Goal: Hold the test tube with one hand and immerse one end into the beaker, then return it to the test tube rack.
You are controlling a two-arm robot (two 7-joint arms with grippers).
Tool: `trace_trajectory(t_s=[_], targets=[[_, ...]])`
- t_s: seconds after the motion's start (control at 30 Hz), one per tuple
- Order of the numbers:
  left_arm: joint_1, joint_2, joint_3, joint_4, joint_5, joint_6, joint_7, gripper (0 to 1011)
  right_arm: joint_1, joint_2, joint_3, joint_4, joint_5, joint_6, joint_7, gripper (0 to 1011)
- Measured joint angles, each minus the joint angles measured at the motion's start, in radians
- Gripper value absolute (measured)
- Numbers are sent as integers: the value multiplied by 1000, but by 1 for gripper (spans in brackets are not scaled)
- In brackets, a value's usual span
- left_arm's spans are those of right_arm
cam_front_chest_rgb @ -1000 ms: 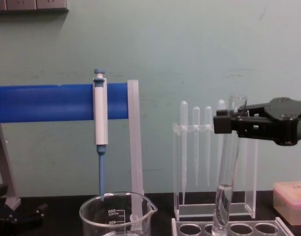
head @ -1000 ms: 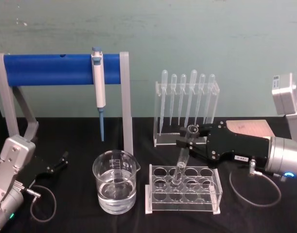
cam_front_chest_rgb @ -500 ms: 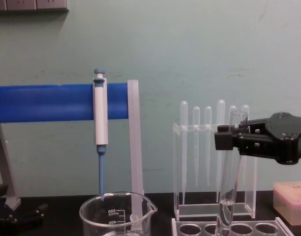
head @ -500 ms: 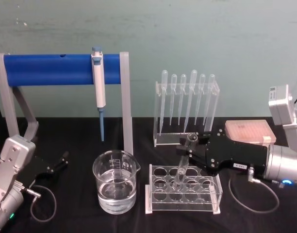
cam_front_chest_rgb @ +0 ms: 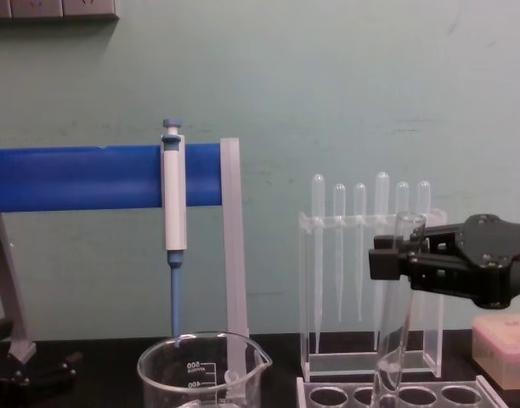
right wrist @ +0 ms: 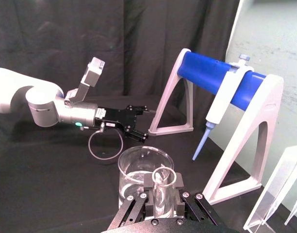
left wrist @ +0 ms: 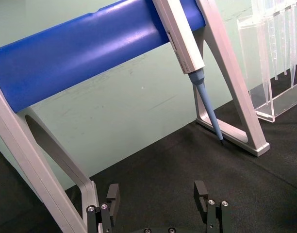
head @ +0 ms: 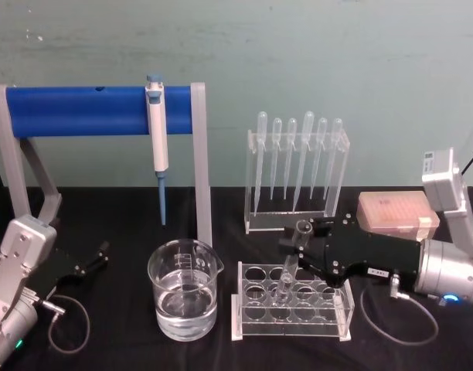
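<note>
- Test tube point(head: 287, 272): clear glass, held near its rim by right gripper point(head: 301, 246); long axis close to upright, rim tipped slightly toward the wrist, round bottom pointing down into a middle-row hole of the clear rack point(head: 294, 302).
- Right gripper: fingers point(cam_front_chest_rgb: 387, 257) clamped on the tube's upper part, reaching in level from the right; tube hangs below them, rim standing just above.
- Judged step: return to the rack under way; bottom end already inside the hole, seating and release not yet done. Coming move turns on keeping the long axis in line with the hole while lowering.
- Beaker point(head: 184, 287): part-filled with clear liquid, on the tabletop point(head: 128, 232) just beside the rack, on its left.
- Left gripper point(left wrist: 158, 206): parked low at far left, well apart from tube and beaker, fingers spread and empty.
- Blue pipette stand point(head: 97, 110) with pipettor point(head: 156, 131): behind the beaker.
- Plastic pipettes in holder point(head: 297, 171): behind the rack.
</note>
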Motion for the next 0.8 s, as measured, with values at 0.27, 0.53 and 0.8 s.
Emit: trace_trajectory(t_s=[0.27, 0.53, 0.8], targets=[[0, 0, 0, 0, 0, 0, 0, 1000, -8, -13, 0, 22, -17, -25, 3, 228], [0, 0, 0, 0, 0, 0, 0, 1000, -14, -28, 0, 45, -29, -40, 8, 227], [0, 0, 0, 0, 0, 0, 0, 1000, -19, -38, 0, 62, -41, -45, 12, 227]])
